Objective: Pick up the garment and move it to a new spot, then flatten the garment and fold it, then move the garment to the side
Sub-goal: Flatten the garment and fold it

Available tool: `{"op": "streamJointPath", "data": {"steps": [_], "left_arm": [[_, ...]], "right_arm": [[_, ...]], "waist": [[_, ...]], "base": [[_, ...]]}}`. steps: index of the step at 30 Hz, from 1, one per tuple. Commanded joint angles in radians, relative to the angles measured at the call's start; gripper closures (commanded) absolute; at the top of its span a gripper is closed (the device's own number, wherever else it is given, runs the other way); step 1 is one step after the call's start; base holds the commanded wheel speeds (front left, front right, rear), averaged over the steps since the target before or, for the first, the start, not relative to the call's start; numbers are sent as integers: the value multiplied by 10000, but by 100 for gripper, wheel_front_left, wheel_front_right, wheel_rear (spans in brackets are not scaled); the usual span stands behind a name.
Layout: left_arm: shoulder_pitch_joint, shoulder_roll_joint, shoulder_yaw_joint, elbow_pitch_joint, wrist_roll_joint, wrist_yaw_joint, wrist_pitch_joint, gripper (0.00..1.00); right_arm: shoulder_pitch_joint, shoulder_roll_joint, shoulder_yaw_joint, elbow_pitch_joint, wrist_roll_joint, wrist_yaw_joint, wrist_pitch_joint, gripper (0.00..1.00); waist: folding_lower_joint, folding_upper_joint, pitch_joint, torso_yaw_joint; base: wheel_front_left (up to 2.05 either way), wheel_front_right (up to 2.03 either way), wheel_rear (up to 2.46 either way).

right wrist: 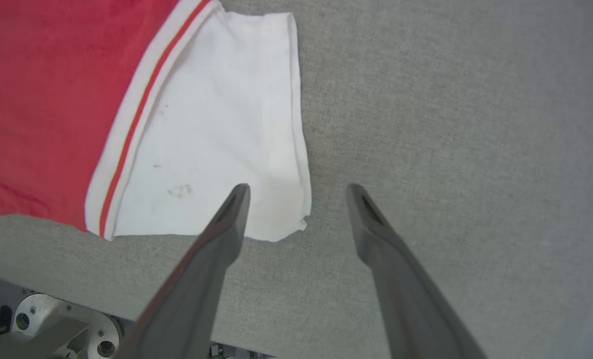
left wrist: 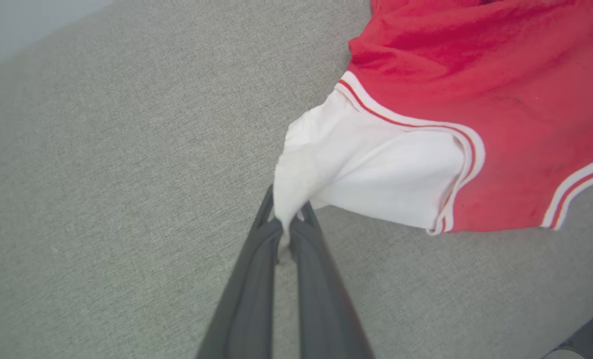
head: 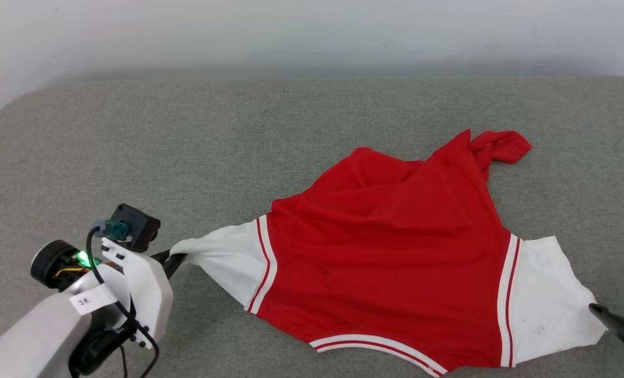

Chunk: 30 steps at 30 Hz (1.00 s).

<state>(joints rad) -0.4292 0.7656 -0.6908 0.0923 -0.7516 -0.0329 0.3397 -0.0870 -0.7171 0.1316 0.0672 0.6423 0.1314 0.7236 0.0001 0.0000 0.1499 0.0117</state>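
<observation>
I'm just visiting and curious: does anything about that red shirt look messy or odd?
Yes. The garment lies askew, not flat: its far corner is twisted into a bunch, and the left gripper pinches one white sleeve into a point. The other sleeve carries small grey smudges.

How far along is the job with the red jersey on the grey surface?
Done: the red sports jersey with white short sleeves lies mostly spread on the grey fabric surface, one far corner twisted. In hand: the left jaws are shut on one sleeve's tip; the right jaws stand open at the other sleeve. Left: flattening, folding, moving aside.
</observation>
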Motion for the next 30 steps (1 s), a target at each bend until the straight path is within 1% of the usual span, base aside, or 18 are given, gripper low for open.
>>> {"op": "streamJointPath", "data": {"steps": [1,4,7,11,12,15,17,21,22,23,24,26,27,30], "left_arm": [[83,-87,-24,-88,50,76,-41,100],[-33,-121,-77,-275,160,136,-52,100],[-178,-199,-128,-412,246,152,-45,100],[-292,-251,-156,-473,274,115,-77,100],[-292,-251,-156,-473,274,115,-77,100],[-320,-263,-179,-453,300,92,-95,100],[-354,-298,-190,-434,293,79,-115,100],[-311,-319,-181,-358,252,74,-222,100],[-271,-317,-179,-328,231,74,-266,100],[-223,-318,-169,-308,200,69,-305,100],[-120,-308,-147,-260,168,76,-383,100],[-68,-309,-74,-276,110,109,-535,100],[-68,-309,-74,-276,110,109,-535,100],[44,-281,49,-367,25,151,-779,100]], "right_arm": [[-244,-13,126,219,-33,-15,81,0],[-565,194,383,890,86,-15,157,0],[-923,359,632,1576,41,-15,-8,0],[-1203,539,1223,2466,-12,-14,-235,0],[-1203,539,1223,2466,-12,-14,-235,0],[-1239,750,1676,3268,-5,-15,-444,0],[-1152,869,2167,3762,75,-15,-523,0],[-1086,940,2881,4314,447,-10,-831,0],[-1124,871,3015,4362,519,-10,-967,37],[-1191,773,3092,4330,537,-10,-1196,78],[-1354,537,3197,4200,656,-10,-1605,100],[-1518,281,3149,3956,799,-12,-2069,100],[-1518,281,3149,3956,799,-12,-2069,100],[-1612,-178,2996,3553,954,-20,-2636,100]], "waist": [[-1,0,82,81],[-1,0,203,207],[-1,0,356,342],[-1,0,533,451],[-1,0,533,451],[-1,0,610,499],[-1,0,644,526],[-1,0,617,492],[-1,0,587,472],[-1,0,550,447],[-1,0,447,395],[-1,0,335,348],[-1,0,335,348],[-1,0,131,286]], "base": [[0,0,0],[0,0,0],[0,0,0],[0,0,0],[0,0,0],[0,0,0],[0,0,0],[0,0,0],[0,0,0],[0,0,0],[0,0,0],[0,0,0],[0,0,0],[0,0,0]]}}
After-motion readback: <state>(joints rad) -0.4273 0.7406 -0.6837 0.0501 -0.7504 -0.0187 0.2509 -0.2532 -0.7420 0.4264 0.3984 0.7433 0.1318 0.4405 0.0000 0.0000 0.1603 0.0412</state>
